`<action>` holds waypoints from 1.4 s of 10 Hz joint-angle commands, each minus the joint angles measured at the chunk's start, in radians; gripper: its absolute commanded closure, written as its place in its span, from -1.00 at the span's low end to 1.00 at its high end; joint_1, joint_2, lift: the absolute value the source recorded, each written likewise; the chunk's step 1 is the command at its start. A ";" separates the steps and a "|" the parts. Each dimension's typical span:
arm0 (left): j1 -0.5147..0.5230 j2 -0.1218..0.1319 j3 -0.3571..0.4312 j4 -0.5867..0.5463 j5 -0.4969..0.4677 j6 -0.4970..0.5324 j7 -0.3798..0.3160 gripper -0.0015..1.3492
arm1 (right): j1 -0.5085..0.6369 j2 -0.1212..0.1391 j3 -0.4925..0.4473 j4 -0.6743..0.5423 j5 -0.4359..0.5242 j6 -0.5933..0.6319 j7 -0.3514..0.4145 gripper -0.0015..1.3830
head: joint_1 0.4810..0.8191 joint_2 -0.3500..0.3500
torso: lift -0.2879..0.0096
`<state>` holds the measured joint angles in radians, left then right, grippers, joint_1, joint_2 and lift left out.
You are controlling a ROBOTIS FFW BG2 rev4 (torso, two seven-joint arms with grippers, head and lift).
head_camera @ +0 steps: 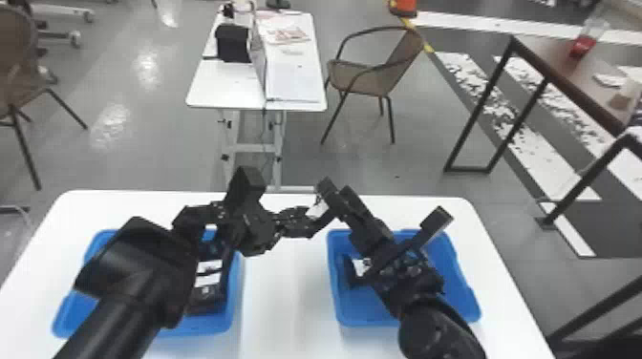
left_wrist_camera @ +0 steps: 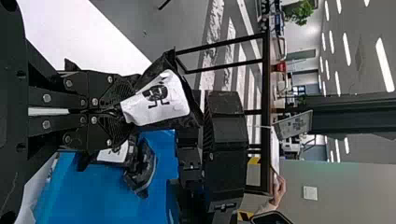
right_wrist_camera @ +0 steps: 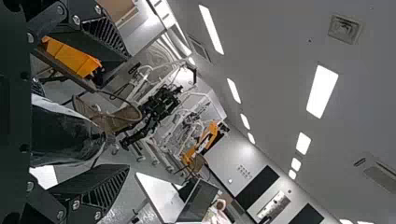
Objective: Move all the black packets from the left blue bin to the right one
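One black packet (left_wrist_camera: pixel 161 100) is pinched at one end by the left pincer (left_wrist_camera: pixel 120 110), which is clenched on it, so that the broad, labelled part is left free beyond the fingertips. The right pincer (right_wrist_camera: pixel 125 112) is spread, and that free part lies between its parted fingers; whether it is touched by them cannot be told. A handover seems intended, since one bin lies on each arm's side and neither arm then needs to be stretched across.

More packets (head_camera: pixel 208 280) are held in the left bin (head_camera: pixel 205 325), below and behind the left pincer, so the job is judged unfinished. Others (left_wrist_camera: pixel 141 171) are already held in the right bin (head_camera: pixel 368 319), beneath the two pincers. Both bins are set apart on the white surface (head_camera: pixel 286 296).

The packet is made of thin, glossy black film, puckered near the grip, with a smooth white label. By such soft film, sagging or slipping could be allowed if it were let go too soon. The pincers are faced with ridged, wedge-shaped pads; the bins are shallow, with rounded blue corners.
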<state>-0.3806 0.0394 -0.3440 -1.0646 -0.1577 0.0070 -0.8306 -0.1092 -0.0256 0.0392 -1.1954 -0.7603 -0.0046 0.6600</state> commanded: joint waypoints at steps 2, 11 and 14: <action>-0.014 -0.006 -0.020 0.006 0.030 -0.005 0.001 0.80 | -0.030 0.001 0.013 0.028 0.050 0.020 -0.002 -0.51 | 0.27 -0.45 | 0.94; 0.031 -0.022 0.082 0.002 0.059 0.004 0.024 -0.39 | 0.017 0.018 -0.002 0.008 0.004 -0.005 -0.102 0.85 | 0.27 -0.44 | 0.94; 0.178 -0.022 0.300 -0.144 0.073 0.056 0.025 -0.82 | 0.022 -0.011 -0.127 0.062 0.052 -0.005 -0.106 0.85 | 0.27 -0.42 | 0.94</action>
<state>-0.2368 0.0166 -0.0896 -1.1714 -0.0920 0.0505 -0.8042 -0.0881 -0.0265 -0.0645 -1.1500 -0.7180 -0.0092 0.5532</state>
